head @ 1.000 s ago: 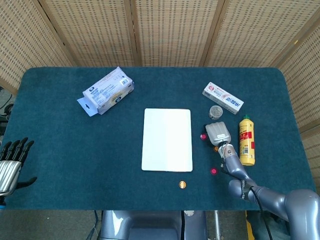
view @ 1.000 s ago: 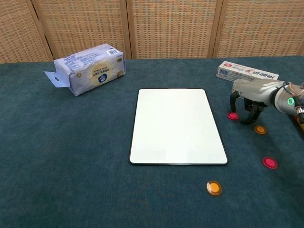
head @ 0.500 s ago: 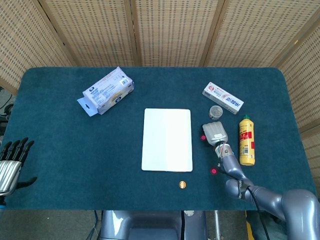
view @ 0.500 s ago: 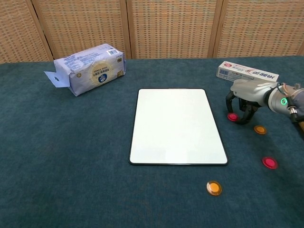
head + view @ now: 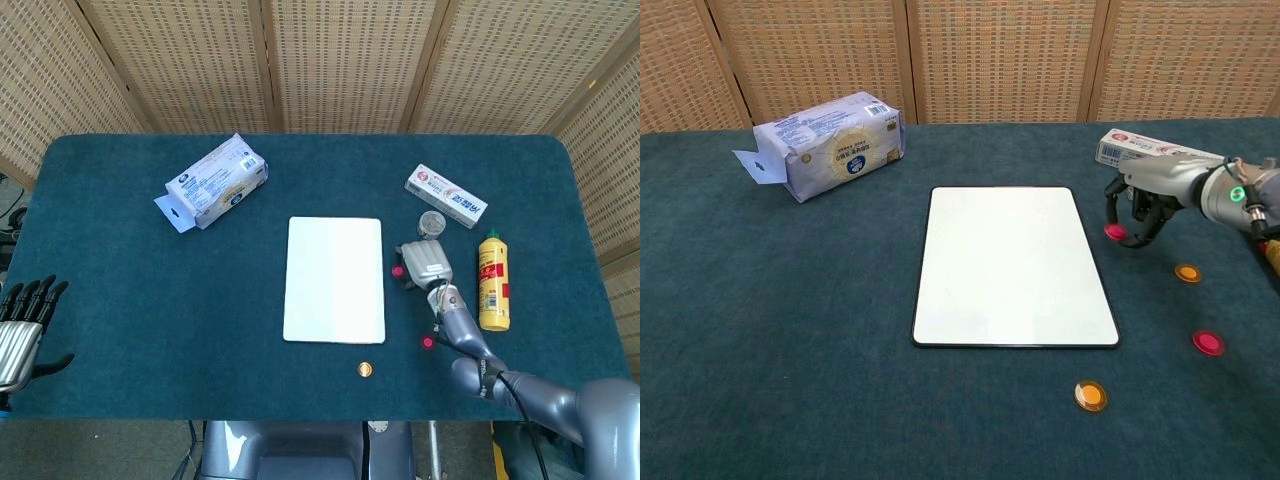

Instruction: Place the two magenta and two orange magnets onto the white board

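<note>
The white board lies flat at the table's middle with nothing on it. My right hand hovers just right of the board's upper right part and pinches a magenta magnet between its fingertips. A second magenta magnet and an orange magnet lie on the cloth near the front right. Another orange magnet sits right of the hand. My left hand hovers at the far left edge, fingers apart, holding nothing.
A tissue pack lies at the back left. A toothpaste box, a small clear jar and a yellow bottle crowd the area behind and right of my right hand.
My right hand closed its fingers around the magenta magnet and carried it left, closer to the board's right edge. The left hand stayed put.
</note>
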You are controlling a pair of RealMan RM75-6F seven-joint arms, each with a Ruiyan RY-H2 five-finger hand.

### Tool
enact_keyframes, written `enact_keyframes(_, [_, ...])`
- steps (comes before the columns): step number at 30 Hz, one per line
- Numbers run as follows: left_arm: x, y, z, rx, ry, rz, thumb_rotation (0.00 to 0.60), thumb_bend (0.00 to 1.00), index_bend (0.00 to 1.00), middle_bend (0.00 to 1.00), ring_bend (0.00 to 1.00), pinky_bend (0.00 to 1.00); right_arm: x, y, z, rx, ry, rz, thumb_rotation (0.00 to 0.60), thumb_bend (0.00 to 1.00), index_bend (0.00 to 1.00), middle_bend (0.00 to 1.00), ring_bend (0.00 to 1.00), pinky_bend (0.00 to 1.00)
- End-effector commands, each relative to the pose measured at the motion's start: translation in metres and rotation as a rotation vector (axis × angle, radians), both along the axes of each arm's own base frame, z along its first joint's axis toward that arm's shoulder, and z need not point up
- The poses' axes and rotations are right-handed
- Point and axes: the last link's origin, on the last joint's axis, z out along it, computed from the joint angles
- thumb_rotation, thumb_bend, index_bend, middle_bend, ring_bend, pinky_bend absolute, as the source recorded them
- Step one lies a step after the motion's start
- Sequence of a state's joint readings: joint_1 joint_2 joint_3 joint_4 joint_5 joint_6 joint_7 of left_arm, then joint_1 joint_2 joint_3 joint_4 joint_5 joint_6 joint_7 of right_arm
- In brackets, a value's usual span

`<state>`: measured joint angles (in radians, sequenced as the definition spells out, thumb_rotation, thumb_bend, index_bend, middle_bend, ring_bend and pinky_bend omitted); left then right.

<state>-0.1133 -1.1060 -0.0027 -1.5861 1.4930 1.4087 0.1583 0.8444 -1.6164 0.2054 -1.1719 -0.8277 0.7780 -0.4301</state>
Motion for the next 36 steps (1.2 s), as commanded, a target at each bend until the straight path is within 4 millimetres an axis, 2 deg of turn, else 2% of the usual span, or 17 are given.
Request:
enact_keyframes(1, [0.0, 0.0, 0.0, -0.001, 0.0, -0.001, 0.6, 0.0, 0.0, 0.0, 0.0, 0.0, 0.023, -0.004, 0.007, -0.008, -0.045, 0.028, 0.6, 0.39, 0.56, 0.95, 0.92, 1.0])
enact_keyframes(6, [0.0, 0.0, 0.0, 0.0, -0.002, -0.001, 0.6, 0.0, 0.0, 0.0, 0.0, 0.0, 0.064, -0.004, 0.005, 0.002, -0.088, 0.081, 0.6, 0.39, 0.56, 0.95, 0.92, 1.0])
enact_keyframes(12, [-0.001, 0.001, 0.003, 0.0, -0.01, 0.002, 0.6, 0.0, 0.0, 0.0, 0.0, 0.0, 0.109, 0.005, -0.012, 0.038, -0.12, 0.087, 0.6, 0.39, 0.54, 0.95, 0.92, 1.0])
enact_keyframes(13, [-0.001, 0.001, 0.004, 0.003, -0.013, 0.003, 0.6, 0.0, 0.0, 0.0, 0.0, 0.0, 0.117, 0.007, -0.016, 0.042, -0.117, 0.092, 0.6, 0.39, 0.51, 0.95, 0.92, 1.0])
enact_keyframes(17, [-0.002, 0.001, 0.008, 0.009, -0.024, 0.002, 0.6, 0.0, 0.0, 0.0, 0.0, 0.0, 0.131, 0.016, -0.031, 0.051, -0.096, 0.08, 0.6, 0.28, 0.18, 0.95, 0.92, 1.0])
enact_keyframes(20, [-0.003, 0.001, 0.01, 0.009, -0.034, 0.003, 0.6, 0.0, 0.0, 0.0, 0.0, 0.0, 0.137, 0.021, -0.039, 0.038, -0.061, 0.078, 0.6, 0.22, 0.1, 0.94, 0.92, 1.0])
enact_keyframes(25, [-0.003, 0.001, 0.012, 0.007, -0.04, 0.001, 0.6, 0.0, 0.0, 0.0, 0.0, 0.0, 0.141, 0.026, -0.034, 0.019, -0.064, 0.089, 0.6, 0.21, 0.1, 0.94, 0.92, 1.0])
enact_keyframes(27, [-0.003, 0.0, 0.011, 0.002, -0.041, 0.001, 0.6, 0.0, 0.0, 0.0, 0.0, 0.0, 0.139, 0.028, -0.027, 0.012, -0.065, 0.102, 0.6, 0.22, 0.14, 0.94, 0.92, 1.0])
enact_keyframes(29, [-0.003, 0.0, 0.011, 0.0, -0.041, -0.001, 0.6, 0.0, 0.0, 0.0, 0.0, 0.0, 0.132, 0.031, -0.017, 0.002, -0.06, 0.114, 0.6, 0.23, 0.23, 0.95, 0.92, 1.0])
enact_keyframes(31, [-0.002, -0.001, 0.011, -0.001, -0.042, -0.005, 0.6, 0.0, 0.0, 0.0, 0.0, 0.0, 0.117, 0.037, -0.007, 0.001, -0.048, 0.118, 0.6, 0.24, 0.3, 0.95, 0.92, 1.0])
enact_keyframes(33, [-0.001, -0.002, 0.011, 0.0, -0.04, -0.009, 0.6, 0.0, 0.0, 0.0, 0.0, 0.0, 0.102, 0.042, -0.001, -0.001, -0.025, 0.109, 0.6, 0.25, 0.34, 0.95, 0.92, 1.0])
enact_keyframes(36, [0.001, -0.005, 0.009, 0.001, -0.032, -0.023, 0.6, 0.0, 0.0, 0.0, 0.0, 0.0, 0.063, 0.052, 0.01, 0.001, 0.02, 0.089, 0.6, 0.26, 0.36, 0.95, 0.92, 1.0])
